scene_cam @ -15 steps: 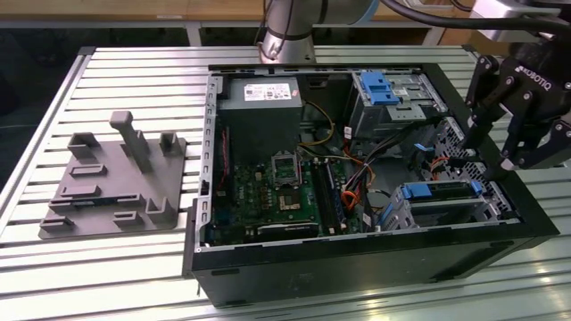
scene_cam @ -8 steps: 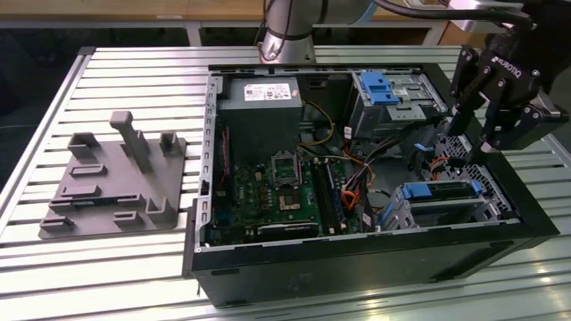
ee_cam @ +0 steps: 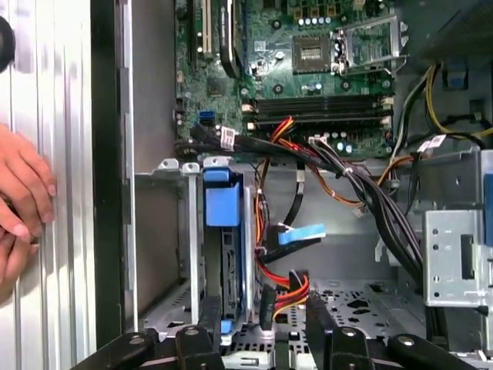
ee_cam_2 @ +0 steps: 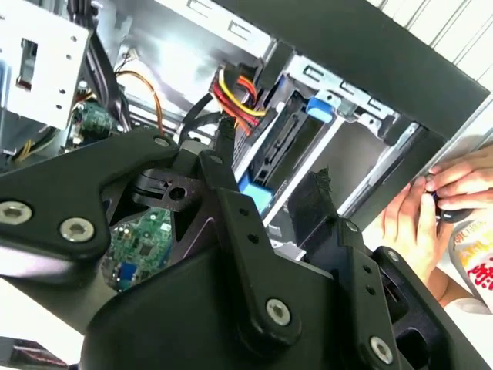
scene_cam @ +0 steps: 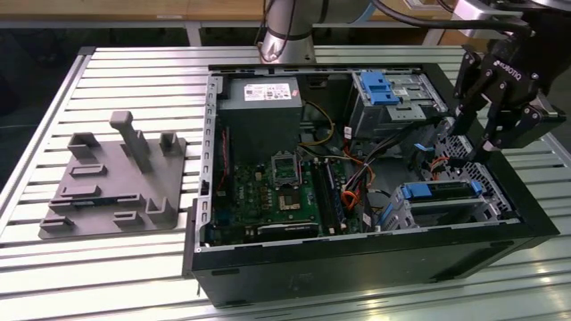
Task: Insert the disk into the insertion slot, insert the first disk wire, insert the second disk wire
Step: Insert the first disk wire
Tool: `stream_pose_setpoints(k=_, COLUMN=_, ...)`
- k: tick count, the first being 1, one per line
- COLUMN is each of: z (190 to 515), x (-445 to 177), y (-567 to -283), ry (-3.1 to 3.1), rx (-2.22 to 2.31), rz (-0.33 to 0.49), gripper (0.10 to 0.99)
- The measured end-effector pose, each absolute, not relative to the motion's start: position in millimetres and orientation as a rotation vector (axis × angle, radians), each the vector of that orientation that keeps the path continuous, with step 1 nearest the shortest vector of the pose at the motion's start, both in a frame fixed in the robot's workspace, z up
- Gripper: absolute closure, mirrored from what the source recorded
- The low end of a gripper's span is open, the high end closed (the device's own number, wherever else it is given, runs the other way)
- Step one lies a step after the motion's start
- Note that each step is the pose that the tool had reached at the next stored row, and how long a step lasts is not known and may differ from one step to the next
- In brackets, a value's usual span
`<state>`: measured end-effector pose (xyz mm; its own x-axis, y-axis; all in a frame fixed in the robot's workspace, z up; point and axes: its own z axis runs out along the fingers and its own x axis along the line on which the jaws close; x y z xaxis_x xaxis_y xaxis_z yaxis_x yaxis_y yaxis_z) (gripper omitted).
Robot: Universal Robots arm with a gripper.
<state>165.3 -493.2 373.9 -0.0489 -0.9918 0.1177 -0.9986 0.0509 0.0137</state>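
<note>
The disk point(scene_cam: 443, 189), edged by its blue carrier, sits inside the insertion slot point(scene_cam: 446, 214), a perforated metal cage at the case's near corner on the exterior view's right. In the first wrist view the disk point(ee_cam: 229, 262) stands edge-on in the cage point(ee_cam: 189, 231). A blue-tipped flat wire point(ee_cam: 302, 233) and a red, yellow and black wire bundle point(ee_cam: 286, 287) hang just beside it. My gripper point(scene_cam: 473, 150) hovers above the cage, open. A black connector point(ee_cam: 267, 304) on the bundle lies between the spread fingers point(ee_cam: 208, 327), untouched. In the second wrist view the gripper point(ee_cam_2: 269, 173) frames the disk point(ee_cam_2: 277, 146).
The open computer case point(scene_cam: 357, 267) lies on a slatted metal table. A taller cage with a blue latch point(scene_cam: 386, 90) stands at the back. A grey fixture point(scene_cam: 111, 180) rests on the exterior view's left. A person's hands point(ee_cam: 23, 200) rest outside the case wall near the cage.
</note>
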Motion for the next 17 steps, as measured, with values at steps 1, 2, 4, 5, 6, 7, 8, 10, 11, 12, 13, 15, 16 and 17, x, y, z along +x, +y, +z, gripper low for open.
stream_pose_setpoints(k=1, z=373.1, x=166.3, y=-493.1, ry=-2.210, rx=2.093, rz=0.110, gripper=0.529)
stream_pose_setpoints(k=2, z=372.3, x=167.1, y=-493.0, ry=-2.214, rx=2.085, rz=0.113, gripper=0.529)
stream_pose_setpoints(k=4, z=371.3, x=168.1, y=-493.0, ry=-2.223, rx=2.066, rz=0.120, gripper=0.529)
stream_pose_setpoints(k=5, z=371.2, x=168.5, y=-493.0, ry=-2.224, rx=2.058, rz=0.126, gripper=0.529)
stream_pose_setpoints(k=6, z=371.1, x=169.1, y=-493.0, ry=-2.222, rx=2.050, rz=0.135, gripper=0.529)
stream_pose_setpoints(k=7, z=371.1, x=169.6, y=-493.1, ry=-2.220, rx=2.043, rz=0.144, gripper=0.529)
stream_pose_setpoints(k=8, z=371.1, x=170.2, y=-493.1, ry=-2.217, rx=2.036, rz=0.153, gripper=0.529)
stream_pose_setpoints(k=10, z=371.1, x=170.8, y=-493.0, ry=-2.211, rx=2.020, rz=0.173, gripper=0.529)
stream_pose_setpoints(k=11, z=371.1, x=170.8, y=-493.0, ry=-2.210, rx=2.011, rz=0.182, gripper=0.529)
stream_pose_setpoints(k=12, z=371.0, x=170.8, y=-493.1, ry=-2.211, rx=2.000, rz=0.189, gripper=0.529)
stream_pose_setpoints(k=13, z=370.9, x=170.8, y=-493.1, ry=-2.216, rx=1.989, rz=0.192, gripper=0.529)
stream_pose_setpoints(k=15, z=370.3, x=170.9, y=-493.0, ry=-2.228, rx=1.965, rz=0.193, gripper=0.529)
stream_pose_setpoints(k=16, z=369.6, x=170.8, y=-493.0, ry=-2.235, rx=1.953, rz=0.192, gripper=0.529)
stream_pose_setpoints(k=17, z=368.7, x=170.8, y=-493.0, ry=-2.242, rx=1.940, rz=0.191, gripper=0.529)
